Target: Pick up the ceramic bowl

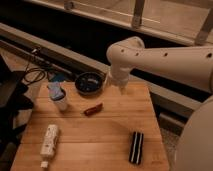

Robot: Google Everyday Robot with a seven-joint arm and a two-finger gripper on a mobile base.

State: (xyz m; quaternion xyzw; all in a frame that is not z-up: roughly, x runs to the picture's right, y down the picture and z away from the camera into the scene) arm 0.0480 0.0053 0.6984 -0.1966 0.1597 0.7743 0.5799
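The ceramic bowl [89,83] is small, round and dark navy-black with a faint bluish inside. It sits at the far edge of the wooden table [100,135], left of centre. My white arm comes in from the right, and my gripper [114,83] hangs just to the right of the bowl, well above its rim, near the table's far edge. A white cup with a blue top [57,96] stands to the front left of the bowl.
A small red-brown object [93,109] lies in front of the bowl. A white bottle [49,139] lies at the front left. A black and white striped block [136,147] lies at the front right. Cables [35,72] lie on the floor at the left.
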